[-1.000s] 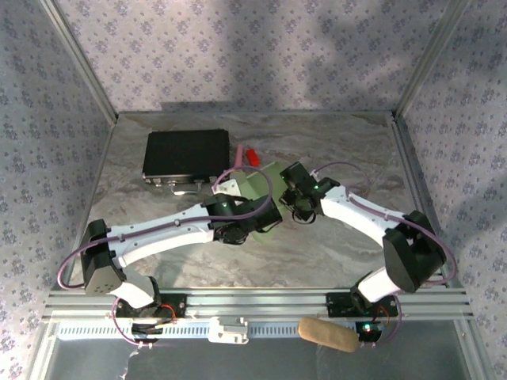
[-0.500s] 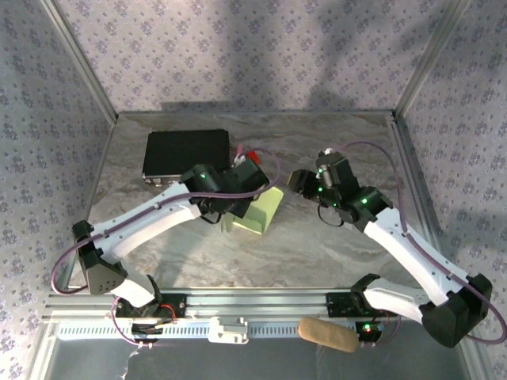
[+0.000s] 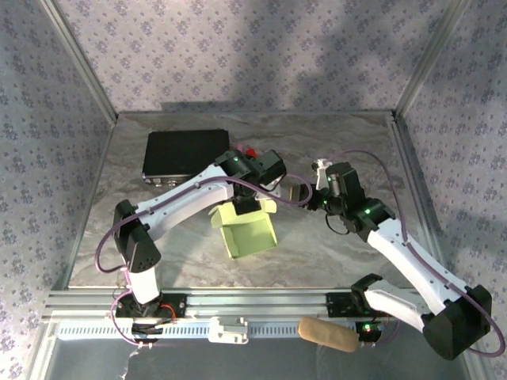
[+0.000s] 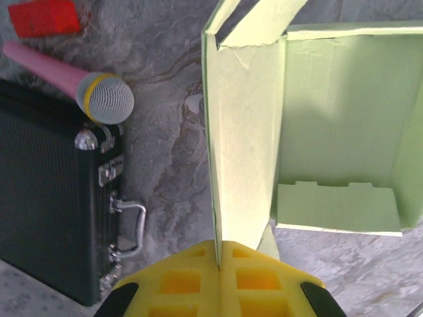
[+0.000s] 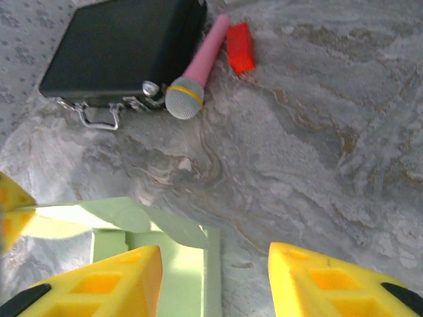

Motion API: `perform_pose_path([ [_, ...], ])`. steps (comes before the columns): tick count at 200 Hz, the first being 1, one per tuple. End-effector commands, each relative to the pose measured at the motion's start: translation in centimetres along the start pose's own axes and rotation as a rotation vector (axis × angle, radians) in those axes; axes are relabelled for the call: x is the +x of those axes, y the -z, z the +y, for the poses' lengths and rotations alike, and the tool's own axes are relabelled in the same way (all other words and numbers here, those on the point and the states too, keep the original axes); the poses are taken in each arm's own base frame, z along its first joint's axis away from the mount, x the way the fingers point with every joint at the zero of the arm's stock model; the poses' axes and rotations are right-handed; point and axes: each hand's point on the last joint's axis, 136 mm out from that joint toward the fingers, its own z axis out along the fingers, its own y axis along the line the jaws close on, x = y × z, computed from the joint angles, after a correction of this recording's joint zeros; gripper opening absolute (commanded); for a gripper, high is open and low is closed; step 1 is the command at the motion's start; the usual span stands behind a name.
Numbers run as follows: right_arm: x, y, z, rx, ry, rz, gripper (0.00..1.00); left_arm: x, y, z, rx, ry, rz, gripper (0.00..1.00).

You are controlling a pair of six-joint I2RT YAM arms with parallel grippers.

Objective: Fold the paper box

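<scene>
**Box hangs open as a tray, left pinch on the lid**

The box (image 3: 249, 233) hangs over the table (image 3: 348, 253) in the middle, a little toward the near edge, between the two arms. A second ago both grippers crowded over it and almost hid it. Half a second ago it looked like a closed wedge in the left gripper's hold, with the right arm already drawn back. Now it shows a floor and raised walls, and it hangs nearer the arm bases than it did.

The left gripper (image 4: 219, 254) has its yellow fingers pressed together on the edge of the open lid, pinching the card between them. In the left wrist view a short tab lies folded in at one end of the floor, and loose flaps stick up at the corner farthest from the fingers.

The right gripper (image 5: 213, 249) hovers just right of the box, fingers spread and holding nothing, with a corner of the card below them.

I judge the fold partly done. The body is raised, but the loose flaps need tucking, and the free right gripper looks best placed to press them.

Beyond the box lie a case (image 3: 186, 153), a pink mic (image 5: 198, 66) and a red block (image 5: 239, 46). I can read no brand, label or writing on any of them, or on the card.
</scene>
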Motion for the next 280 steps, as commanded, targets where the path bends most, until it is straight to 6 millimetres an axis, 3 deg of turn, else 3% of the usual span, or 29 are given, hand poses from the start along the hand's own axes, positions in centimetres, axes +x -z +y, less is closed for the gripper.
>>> perform_pose_path([
  [1,0.3,-0.3,0.1,-0.028,0.018,-0.004,0.47,-1.1,0.1,-0.2,0.018,-0.140,-0.053,0.01],
  [32,1.3,-1.0,-0.6,-0.022,0.013,0.014,0.48,-2.5,0.0,0.3,0.000,-0.144,-0.080,0.22],
  [52,1.5,-1.3,-0.8,-0.020,0.025,0.025,0.49,-2.9,0.5,1.6,-0.069,-0.096,-0.105,0.33],
  [69,1.6,-1.4,-0.8,-0.022,0.032,0.025,0.49,-3.0,1.4,2.6,-0.116,-0.031,-0.135,0.37],
  [85,1.7,-1.6,-0.7,-0.025,0.040,0.029,0.50,-2.8,2.7,4.2,-0.188,0.075,-0.166,0.47],
  [116,2.2,-2.1,-0.7,-0.010,0.057,0.043,0.50,-0.8,5.8,5.3,-0.219,0.351,-0.244,0.49],
  [132,2.6,-2.7,-1.0,0.009,0.051,0.063,0.51,2.4,7.0,5.8,-0.275,0.583,-0.254,0.50],
  [144,2.8,-3.0,-0.7,0.021,0.056,0.066,0.51,4.4,7.2,4.5,-0.219,0.765,-0.290,0.49],
  [159,3.3,-3.0,-0.3,0.050,0.084,0.055,0.51,6.6,5.9,1.5,-0.098,0.944,-0.309,0.43],
  [178,3.7,-2.6,-0.1,0.088,0.096,0.021,0.51,8.8,2.3,-2.4,0.022,1.069,-0.276,0.41],
  [203,4.3,-2.5,0.0,0.080,0.075,0.008,0.51,9.4,-3.1,-6.4,0.127,1.106,-0.215,0.41],
  [225,5.0,-2.9,0.7,0.066,0.072,0.024,0.50,8.4,-6.5,-7.4,0.134,1.123,-0.205,0.45],
  [239,5.7,-3.2,0.6,0.092,0.069,0.052,0.50,6.8,-7.7,-7.5,0.153,1.124,-0.229,0.46],
  [280,9.3,-3.2,-0.3,0.212,0.005,0.095,0.50,6.8,-11.0,-7.7,0.089,1.132,-0.152,0.45],
])
